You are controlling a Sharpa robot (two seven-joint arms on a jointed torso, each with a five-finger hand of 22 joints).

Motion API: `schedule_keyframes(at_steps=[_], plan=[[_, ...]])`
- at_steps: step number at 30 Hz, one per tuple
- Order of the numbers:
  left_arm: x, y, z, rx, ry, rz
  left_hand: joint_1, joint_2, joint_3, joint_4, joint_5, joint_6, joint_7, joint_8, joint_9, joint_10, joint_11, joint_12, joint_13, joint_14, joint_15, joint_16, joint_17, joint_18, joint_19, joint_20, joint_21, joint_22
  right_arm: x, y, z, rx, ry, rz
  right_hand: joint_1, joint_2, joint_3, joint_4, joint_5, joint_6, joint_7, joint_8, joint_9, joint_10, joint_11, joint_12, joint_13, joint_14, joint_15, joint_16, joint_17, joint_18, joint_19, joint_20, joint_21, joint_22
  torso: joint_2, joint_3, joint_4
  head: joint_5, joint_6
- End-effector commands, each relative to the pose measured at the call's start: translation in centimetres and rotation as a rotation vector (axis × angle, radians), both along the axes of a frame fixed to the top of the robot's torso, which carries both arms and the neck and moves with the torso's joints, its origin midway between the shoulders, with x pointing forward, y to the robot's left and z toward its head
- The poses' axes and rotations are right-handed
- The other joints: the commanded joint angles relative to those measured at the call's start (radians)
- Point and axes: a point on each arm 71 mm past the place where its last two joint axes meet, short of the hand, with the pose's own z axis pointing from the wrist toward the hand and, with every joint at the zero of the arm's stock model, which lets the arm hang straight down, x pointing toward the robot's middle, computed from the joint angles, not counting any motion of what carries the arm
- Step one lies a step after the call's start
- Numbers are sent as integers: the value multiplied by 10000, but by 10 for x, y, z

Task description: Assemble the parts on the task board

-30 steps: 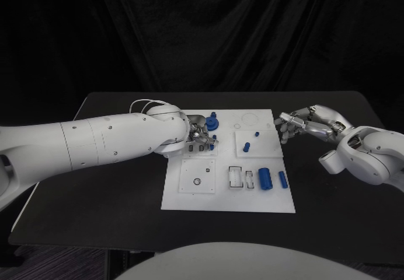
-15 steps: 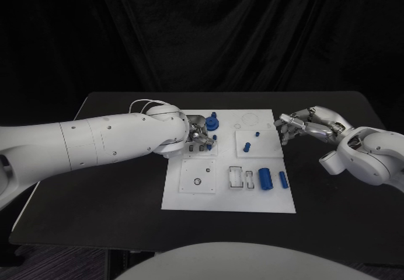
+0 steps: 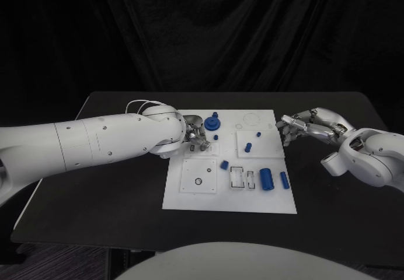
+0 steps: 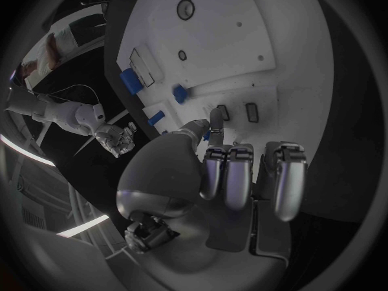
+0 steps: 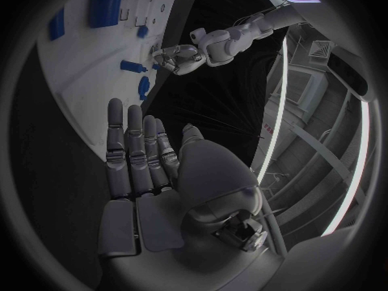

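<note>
The white task board (image 3: 195, 197) lies mid-table. My left hand (image 3: 196, 138) hovers over its far left corner, fingers nearly closed with nothing plainly between them; a small blue peg (image 3: 216, 137) stands just beside its fingertips (image 4: 216, 118). A round blue part (image 3: 211, 123) sits behind the hand. A short blue piece (image 3: 225, 165) lies loose in the middle of the board. A blue peg (image 3: 248, 146), a blue cylinder (image 3: 265, 178) and a blue bar (image 3: 284, 179) lie further right. My right hand (image 3: 301, 125) hangs empty at the board's far right edge, fingers (image 5: 133, 149) stretched out.
The black table (image 3: 110, 192) surrounds the board, with bare room left, right and in front. White slot frames (image 3: 239, 177) and a square plate with a hole (image 3: 198, 175) sit on the board's near half. My left forearm (image 3: 93, 143) spans the table's left side.
A short blue piece that was at my left hand's fingertips now lies loose in the middle of the board. Both arms have barely moved.
</note>
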Motion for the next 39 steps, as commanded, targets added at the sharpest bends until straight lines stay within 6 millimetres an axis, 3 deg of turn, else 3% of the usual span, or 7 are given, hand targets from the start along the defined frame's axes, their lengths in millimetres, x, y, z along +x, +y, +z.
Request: schedule_keyframes(at_steps=[1,18,21,27,33,37,39], plan=[[-3,-2,1,-183,-70,-69,-349,-188,765,-217,34,16,60,-92,148,1075,-42,34,2627,1058,-16,27,2634,11,371,-72,-70,1791,-1,-1,-3,-47,260,17,12,82,-47,1,-5,-7,47,49,-13,-55,-20,41,-9,-66,2,46,-14,84,64,13,-56,-12,-5,2,7,-3,-3],[-4,5,8,-1017,-846,58,-1447,-568,1887,-471,-789,142,71,-242,626,1075,-12,34,2627,1058,-7,27,2634,37,293,-28,-149,1716,-3,-2,-4,-133,236,-158,150,30,-130,-17,-74,-22,56,75,-15,-104,-9,61,-78,-121,15,72,-65,82,57,21,-106,-37,-2,-12,-5,32,-3],[-6,8,11,-1436,-1203,21,-1607,-502,1555,-260,-1861,142,53,-311,710,1075,-23,34,2627,1058,-13,27,2634,22,342,-30,-126,1781,-5,1,-2,-521,-292,-227,844,-286,-177,-69,70,-12,67,136,-18,-109,-16,108,-220,-134,-3,177,-144,87,103,18,-156,-57,-12,-7,3,42,-3],[-15,20,20,-2317,-1902,-211,-1224,-360,1285,-418,-2517,-641,265,-686,858,1075,147,34,2627,1058,107,27,2634,-23,473,53,-50,1949,-15,19,12,-2103,-2389,113,2847,-826,265,-712,661,239,-58,283,-32,404,-221,-92,-711,270,-243,489,-258,113,504,-215,30,123,2,-1,-3,95,-3],[-27,38,29,-3035,-2536,-301,-706,-209,1318,-849,-2687,-863,316,-684,1032,1075,199,34,2627,1058,171,27,2634,-49,551,129,-1,2053,-24,61,47,-4098,-5109,1337,3350,-1403,595,-434,-14,765,-351,308,-115,1828,-651,283,-744,1624,-711,1384,47,110,1460,-662,874,983,17,0,-24,244,-3],[-33,49,34,-3300,-2863,-199,-545,-135,1352,-1001,-2950,-859,309,-649,1104,1075,202,34,2627,1058,182,27,2634,-50,558,148,3,2066,-28,91,60,-5672,-6067,2121,3057,-1669,688,-48,-976,555,-522,4,-265,2246,-916,832,-281,2720,-973,3006,1612,78,1765,-891,1407,1670,16,1,-26,343,-3],[-36,54,36,-3375,-2989,-116,-471,-90,1383,-1090,-3195,-861,307,-635,1147,1075,201,34,2627,1058,184,27,2634,-50,555,155,1,2068,-30,106,62,-6503,-6326,2477,2589,-1821,679,-93,-1119,418,-552,-147,-297,3146,-1002,1939,1162,3755,-1053,4640,3193,-224,2507,-981,3876,2715,2,-2,-24,379,-3]])
